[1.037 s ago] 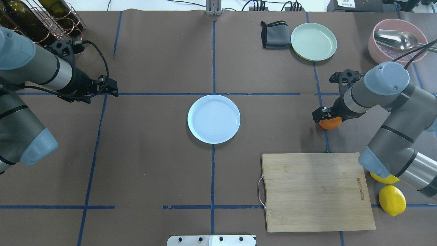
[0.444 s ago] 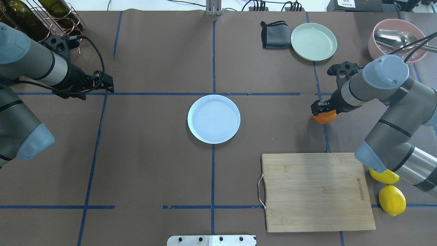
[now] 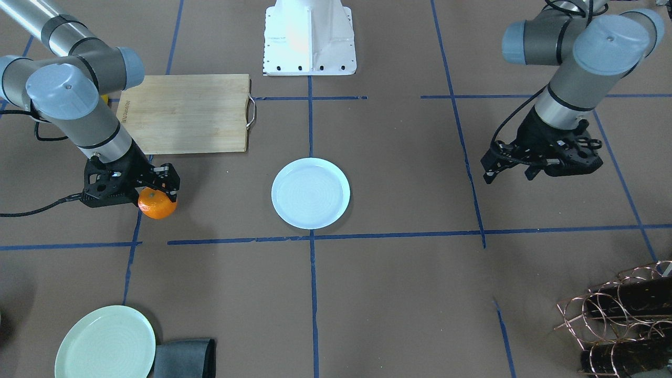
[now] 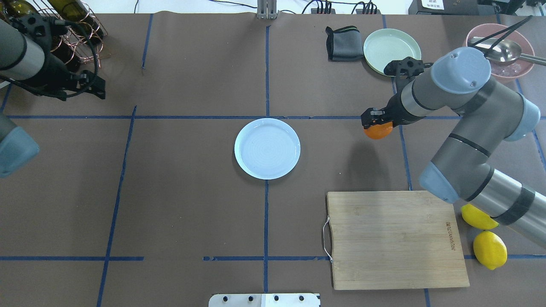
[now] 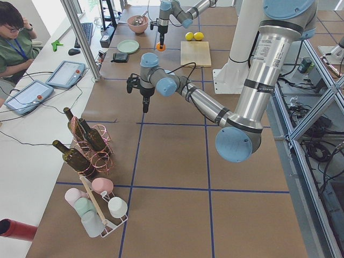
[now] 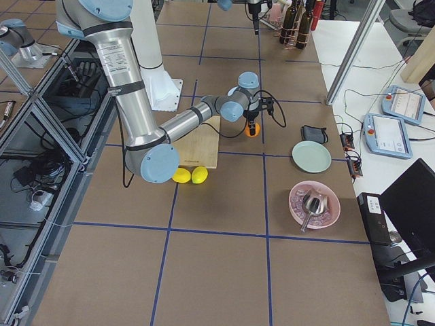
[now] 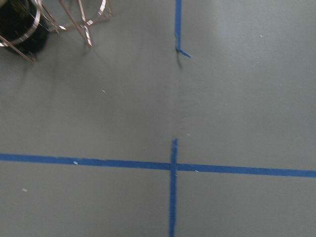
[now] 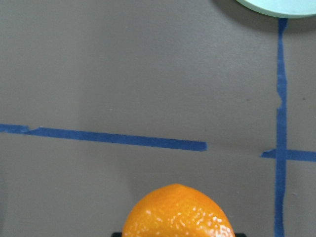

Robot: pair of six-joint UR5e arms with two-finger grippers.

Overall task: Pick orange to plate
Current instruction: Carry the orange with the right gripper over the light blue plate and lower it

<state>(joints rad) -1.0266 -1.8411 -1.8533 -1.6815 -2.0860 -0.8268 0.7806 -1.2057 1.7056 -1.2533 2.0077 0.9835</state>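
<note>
Overhead exterior: you see the right hand (image 4: 376, 126) clamped on the orange (image 4: 378, 132) above the worktop (image 4: 192, 192), well apart from the plate (image 4: 256, 164), to its right. Exterior front-facing: the left hand (image 3: 489, 168) hangs well apart from the plate's other side; it is wide open.

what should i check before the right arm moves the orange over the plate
1. Orange held by the right gripper: ok, jaws shut on it.
2. Orange off the table: ok, its shadow lies apart from it.
3. Plate empty: ok.
4. Table between orange and plate free of things: ok.
5. Left gripper away from the plate: ok, off by the bottle rack.
6. Grip firm enough: cannot tell.
</note>
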